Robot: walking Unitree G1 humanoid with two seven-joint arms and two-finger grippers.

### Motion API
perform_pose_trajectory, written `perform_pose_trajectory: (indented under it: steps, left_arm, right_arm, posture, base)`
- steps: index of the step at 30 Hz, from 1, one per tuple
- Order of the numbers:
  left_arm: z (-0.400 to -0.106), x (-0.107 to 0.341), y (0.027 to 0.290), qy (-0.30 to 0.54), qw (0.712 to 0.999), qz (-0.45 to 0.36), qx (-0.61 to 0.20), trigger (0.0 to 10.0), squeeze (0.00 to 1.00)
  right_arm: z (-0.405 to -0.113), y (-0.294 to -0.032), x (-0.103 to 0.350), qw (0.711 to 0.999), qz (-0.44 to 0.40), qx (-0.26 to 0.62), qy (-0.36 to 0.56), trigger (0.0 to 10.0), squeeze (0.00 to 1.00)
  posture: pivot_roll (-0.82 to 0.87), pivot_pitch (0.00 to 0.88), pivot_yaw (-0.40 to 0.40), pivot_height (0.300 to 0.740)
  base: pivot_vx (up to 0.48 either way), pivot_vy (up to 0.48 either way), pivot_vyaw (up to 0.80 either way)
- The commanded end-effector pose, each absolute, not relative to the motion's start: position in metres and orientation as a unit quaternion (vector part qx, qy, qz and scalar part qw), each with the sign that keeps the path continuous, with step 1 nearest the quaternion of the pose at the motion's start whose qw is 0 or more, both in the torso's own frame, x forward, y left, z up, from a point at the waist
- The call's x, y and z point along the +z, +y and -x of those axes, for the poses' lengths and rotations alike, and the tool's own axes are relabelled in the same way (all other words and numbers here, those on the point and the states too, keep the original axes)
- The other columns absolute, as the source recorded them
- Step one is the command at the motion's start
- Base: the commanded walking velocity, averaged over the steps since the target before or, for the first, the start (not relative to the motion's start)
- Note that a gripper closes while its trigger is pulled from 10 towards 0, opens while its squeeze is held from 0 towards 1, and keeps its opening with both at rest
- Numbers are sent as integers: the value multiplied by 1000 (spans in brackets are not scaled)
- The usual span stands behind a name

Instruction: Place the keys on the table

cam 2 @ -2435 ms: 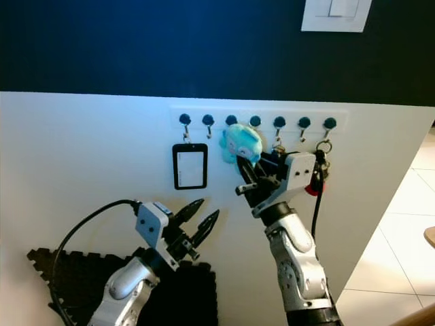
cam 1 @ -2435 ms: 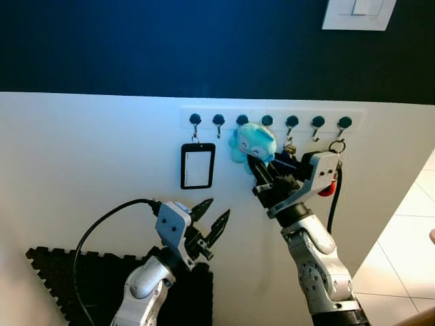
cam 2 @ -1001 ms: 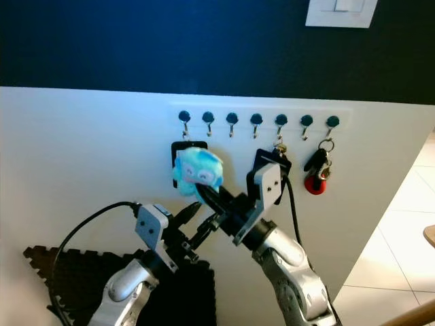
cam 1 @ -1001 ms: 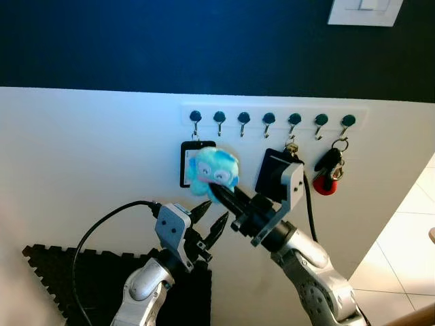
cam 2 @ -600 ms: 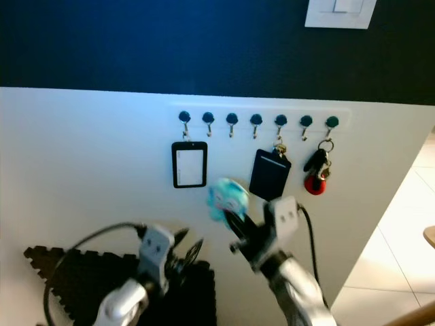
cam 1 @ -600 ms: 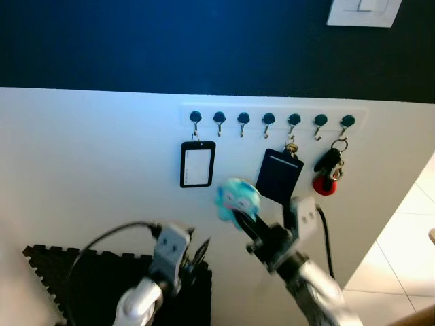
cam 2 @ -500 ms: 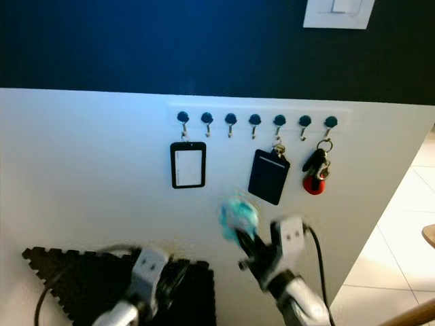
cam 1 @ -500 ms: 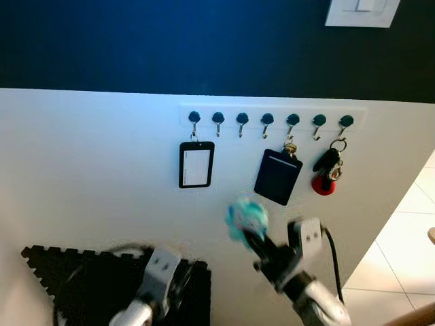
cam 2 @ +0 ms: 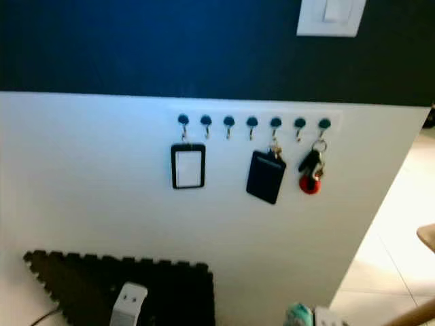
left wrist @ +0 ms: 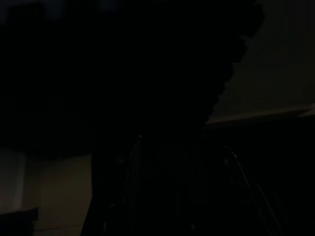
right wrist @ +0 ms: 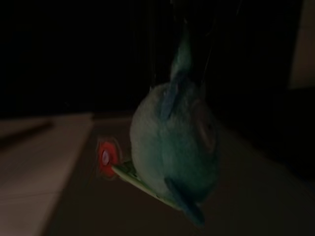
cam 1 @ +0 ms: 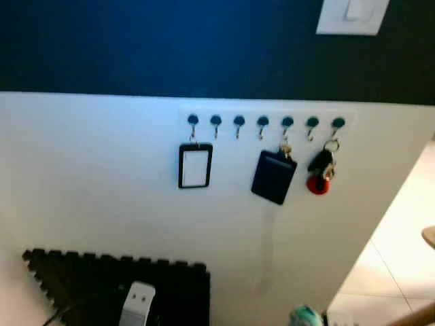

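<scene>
blue plush keychain [right wrist: 173, 155] dim, blurred, gripper fingers indistinct

home entryway, wall key hooks [cam 1: 264, 121], light switch [cam 1: 352, 15]

plush keychain [right wrist: 174, 152] – teal | key fob [cam 1: 317, 185] – red | card holder [cam 1: 273, 178] – navy | mat [cam 1: 81, 282] – black

Blue plush keychain [right wrist: 172, 152] off its hook, now lowered, both arms too.
</scene>
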State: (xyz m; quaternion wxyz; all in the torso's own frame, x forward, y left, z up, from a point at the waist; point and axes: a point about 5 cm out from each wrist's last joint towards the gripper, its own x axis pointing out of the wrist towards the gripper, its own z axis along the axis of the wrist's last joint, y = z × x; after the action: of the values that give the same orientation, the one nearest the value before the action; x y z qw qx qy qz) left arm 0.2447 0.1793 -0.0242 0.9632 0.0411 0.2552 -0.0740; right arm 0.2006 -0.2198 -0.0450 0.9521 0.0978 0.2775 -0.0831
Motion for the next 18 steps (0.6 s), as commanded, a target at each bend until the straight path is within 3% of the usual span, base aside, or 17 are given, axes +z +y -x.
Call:
perform_pose_trajectory:
  steps: [1,5,8,12,18]
  left_arm:
    - [-239,-31,180,269,961,-17,-62,10000,0]
    - [-231,-40,180,290,955,-4,-65,10000,0]
    - [-227,-45,183,300,952,-38,-55,10000,0]
    - [-226,-47,189,301,953,-18,-16,10000,0]
    - [-229,-46,184,295,955,-19,-27,10000,0]
  right_arm:
    - [-197,-224,-49,949,-96,-104,283,10000,0]
    - [-194,-225,-56,942,-79,-123,303,10000,0]
    - [-190,-224,-62,933,-55,-131,330,10000,0]
    - [-189,-218,-66,930,-33,-120,346,10000,0]
    - [-195,-207,-65,936,-13,-88,340,10000,0]
  posture:
    - [34,32,12,740]
    - [34,25,4,740]
    - [36,23,4,740]
    - [37,22,1,740]
    - [36,30,-4,740]
  base:
    - [0,0,0]
    - [0,0,0]
    - [0,0,0]
    - [0,0,0]
    - [0,0,0]
